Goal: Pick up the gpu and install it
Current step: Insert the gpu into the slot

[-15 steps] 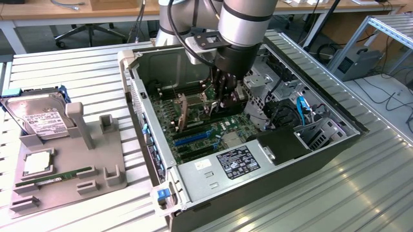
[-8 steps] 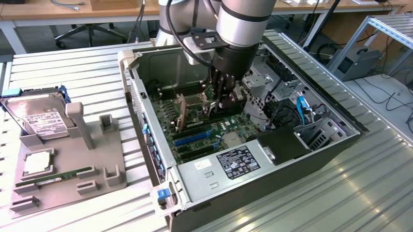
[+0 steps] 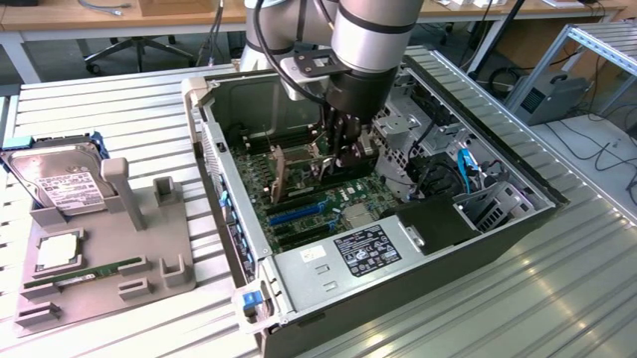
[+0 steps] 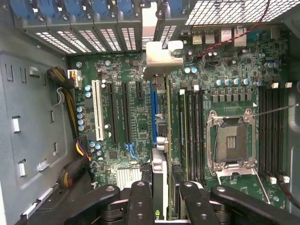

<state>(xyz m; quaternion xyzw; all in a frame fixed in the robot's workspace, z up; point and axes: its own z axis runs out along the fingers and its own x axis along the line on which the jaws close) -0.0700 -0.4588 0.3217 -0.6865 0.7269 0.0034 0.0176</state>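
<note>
The gpu (image 3: 291, 175) was a thin, flat, brownish-dark circuit board with a silver metal bracket (image 4: 161, 58) at one end. It stood on edge inside the open computer case (image 3: 497, 231), over the expansion-slot area of the green motherboard (image 4: 117, 75) and just beside a long blue slot (image 4: 153, 108). Whether the card was seated could not be determined.

The claw (image 3: 347, 153) reached down into the case from above. Its black fingers (image 4: 140, 201) were closed partway, with the card's upper edge clamped between them.

Beyond the card, in the wrist view, lay the dark memory slots and the square metal-framed CPU socket (image 4: 232, 143). A bundle of yellow and black cables (image 4: 65, 79) ran along the case wall. A row of perforated slot covers with blue clips (image 4: 84, 23) lined the rear of the case.

At the exterior view's left, a grey moulded fixture (image 3: 149, 224) held a boxy silver hard drive (image 3: 60, 183), a square processor (image 3: 58, 250) and a narrow green RAM stick (image 3: 85, 276).

Case and fixture rested on a bench (image 3: 119, 112) of ribbed metal slats. An office chair (image 3: 139, 45) and wooden desks stood behind.
</note>
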